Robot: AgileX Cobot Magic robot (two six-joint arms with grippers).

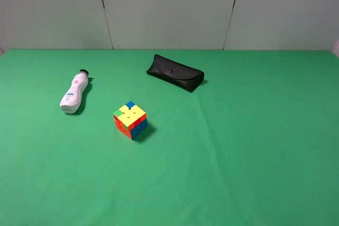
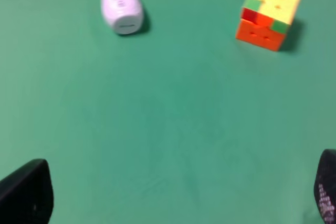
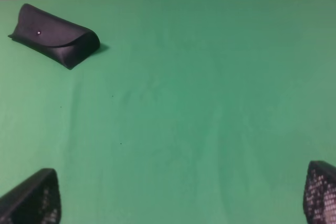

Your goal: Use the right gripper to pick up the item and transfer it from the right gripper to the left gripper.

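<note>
The small white contoured plastic bottle [image 1: 73, 93] is lying on the green bench [image 1: 238, 146] well ahead of the released left claw [image 2: 173, 195], beside a multicoloured puzzle cube [image 2: 268, 13], while the released right claw [image 3: 178, 198] is facing a black glasses case [image 3: 52, 35].

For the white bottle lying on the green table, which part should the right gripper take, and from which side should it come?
Probably the narrow waist of the white bottle, coming from above with the jaws across its width. It lies flat, cap pointing to the far edge, and the contour there is slimmest. The puzzle cube lies apart, so it should not obstruct.
</note>
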